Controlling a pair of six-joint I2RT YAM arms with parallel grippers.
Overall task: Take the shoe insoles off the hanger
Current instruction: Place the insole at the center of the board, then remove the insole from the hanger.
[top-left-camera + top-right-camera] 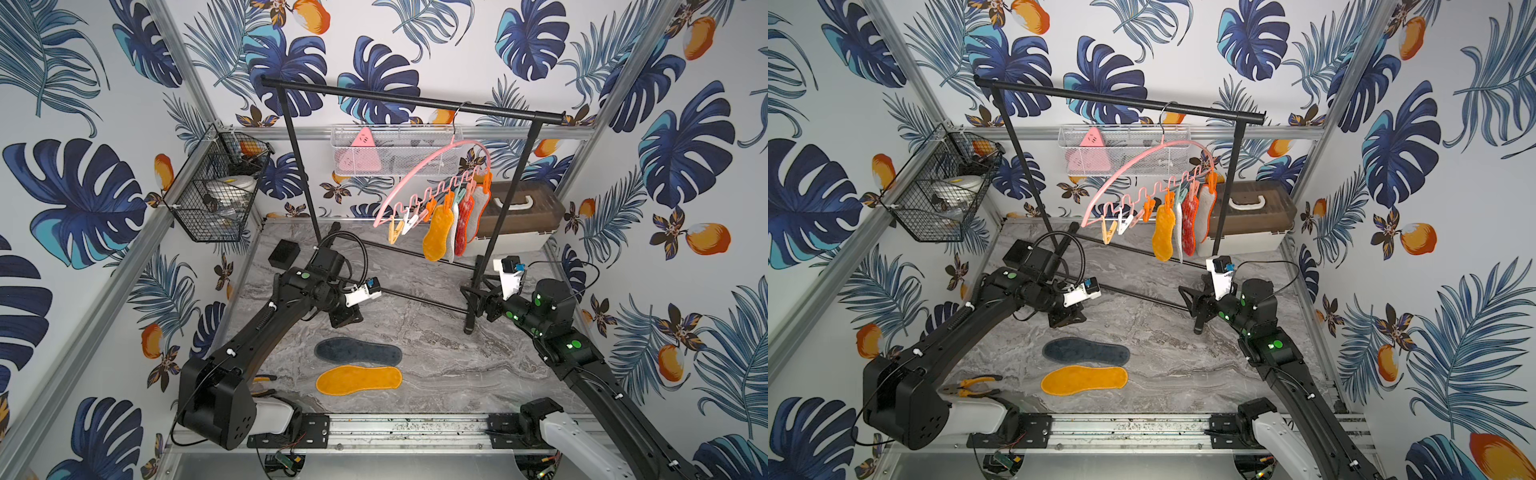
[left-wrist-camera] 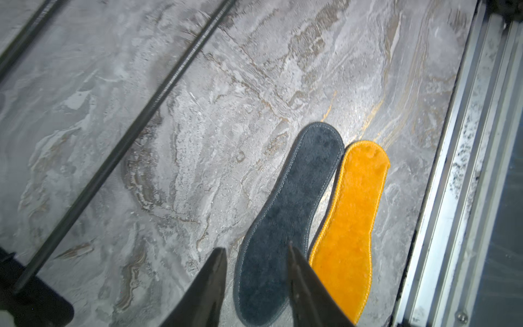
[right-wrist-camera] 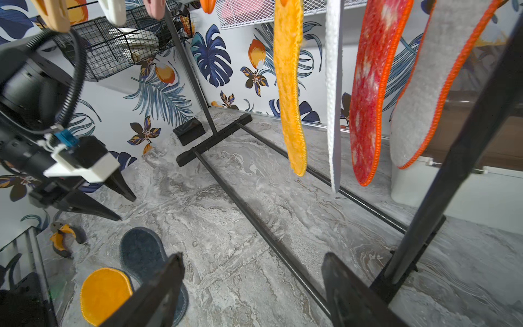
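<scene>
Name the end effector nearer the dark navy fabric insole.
Left. The left end effector hangs just above the navy insole; the right end effector sits apart, by the black metal rail's foot.

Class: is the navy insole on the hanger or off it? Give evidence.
Off: the navy insole lies flat on the table beside an orange insole.

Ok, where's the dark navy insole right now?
In both top views the dark navy insole lies flat on the marble table, near the front, slightly left of centre, just behind the loose orange insole.
</scene>
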